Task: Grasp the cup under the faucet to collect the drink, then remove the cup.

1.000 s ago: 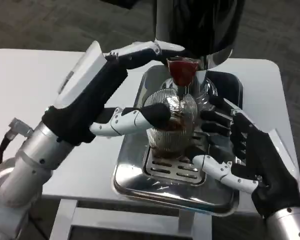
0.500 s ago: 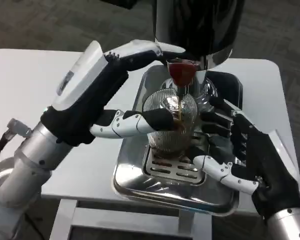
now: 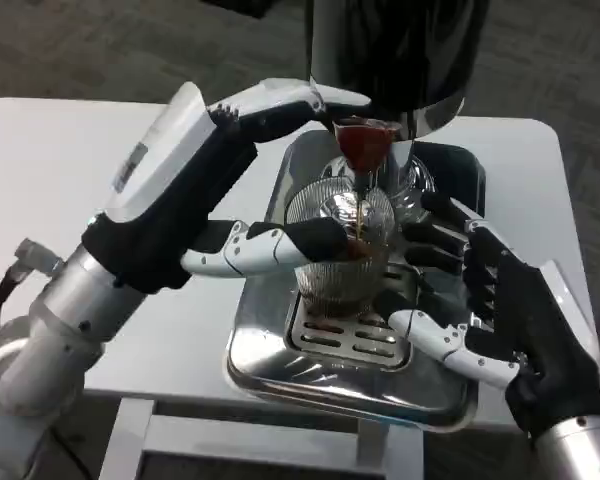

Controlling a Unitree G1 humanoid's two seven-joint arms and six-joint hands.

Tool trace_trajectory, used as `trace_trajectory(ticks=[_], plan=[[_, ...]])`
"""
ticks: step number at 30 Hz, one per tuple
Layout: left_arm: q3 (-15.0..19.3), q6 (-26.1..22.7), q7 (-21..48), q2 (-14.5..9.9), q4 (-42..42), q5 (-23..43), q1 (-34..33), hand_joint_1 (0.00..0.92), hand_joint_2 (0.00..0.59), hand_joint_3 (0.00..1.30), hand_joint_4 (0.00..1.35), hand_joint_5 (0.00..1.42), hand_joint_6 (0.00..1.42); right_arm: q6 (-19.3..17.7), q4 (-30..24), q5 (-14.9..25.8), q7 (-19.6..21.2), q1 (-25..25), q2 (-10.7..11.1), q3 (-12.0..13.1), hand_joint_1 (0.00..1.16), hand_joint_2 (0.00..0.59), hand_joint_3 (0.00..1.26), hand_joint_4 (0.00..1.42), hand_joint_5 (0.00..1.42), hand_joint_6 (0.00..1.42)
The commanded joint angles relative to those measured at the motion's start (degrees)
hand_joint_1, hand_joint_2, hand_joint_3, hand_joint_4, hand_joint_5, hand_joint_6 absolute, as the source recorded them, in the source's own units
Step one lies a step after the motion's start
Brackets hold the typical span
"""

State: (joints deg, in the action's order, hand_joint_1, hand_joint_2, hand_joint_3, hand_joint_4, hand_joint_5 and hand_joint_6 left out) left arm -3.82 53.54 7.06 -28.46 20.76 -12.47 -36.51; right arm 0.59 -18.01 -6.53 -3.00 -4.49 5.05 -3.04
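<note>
White table (image 3: 50, 160) carries a shiny steel drip tray (image 3: 280, 365), the dispenser (image 3: 395, 50) standing at its back.

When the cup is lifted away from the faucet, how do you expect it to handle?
The cup looks like ribbed clear glass, so probably rigid and breakable. Dark drink shows inside, so it may slosh if tilted. The ribs should help the right hand grip.

The cup (image 3: 342, 252) stands on the tray (image 3: 280, 355) under the faucet (image 3: 365, 150), between both hands
</note>
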Motion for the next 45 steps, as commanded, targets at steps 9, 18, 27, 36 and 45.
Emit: trace_trajectory(ticks=[9,18,27,36,45], plan=[[-2.1,1.0,2.1,-1.7,0.5,-4.5,3.4,0.0,0.123,0.66,0.44,0.45,0.32,-1.4,0.3,0.3,0.1,0.5,-0.3,-0.2,0.86,0.21,0.18,0.27,0.3,0.33],[-1.8,-2.3,2.7,-1.0,-0.5,-1.9,4.3,0.0,0.122,0.66,0.44,0.45,0.31,-1.3,0.4,0.2,0.2,0.5,-0.4,-0.4,0.86,0.212,0.18,0.27,0.3,0.33],[-2.6,-7.0,3.5,-0.3,-3.3,1.8,5.8,0.0,0.129,0.64,0.41,0.43,0.28,-1.4,0.0,0.4,0.1,0.8,-0.3,-0.2,0.86,0.212,0.18,0.27,0.3,0.33],[-2.3,-11.2,3.9,1.1,-5.1,4.4,6.7,0.0,0.116,0.54,0.37,0.39,0.24,-1.6,-0.3,0.5,0.0,1.1,0.0,0.1,0.87,0.216,0.18,0.27,0.3,0.33],[-0.8,-16.1,6.1,3.5,-5.8,9.7,7.5,0.0,0.098,0.23,0.19,0.26,0.14,-1.6,-0.3,0.5,0.0,1.1,0.1,0.2,0.87,0.221,0.18,0.27,0.3,0.33]])
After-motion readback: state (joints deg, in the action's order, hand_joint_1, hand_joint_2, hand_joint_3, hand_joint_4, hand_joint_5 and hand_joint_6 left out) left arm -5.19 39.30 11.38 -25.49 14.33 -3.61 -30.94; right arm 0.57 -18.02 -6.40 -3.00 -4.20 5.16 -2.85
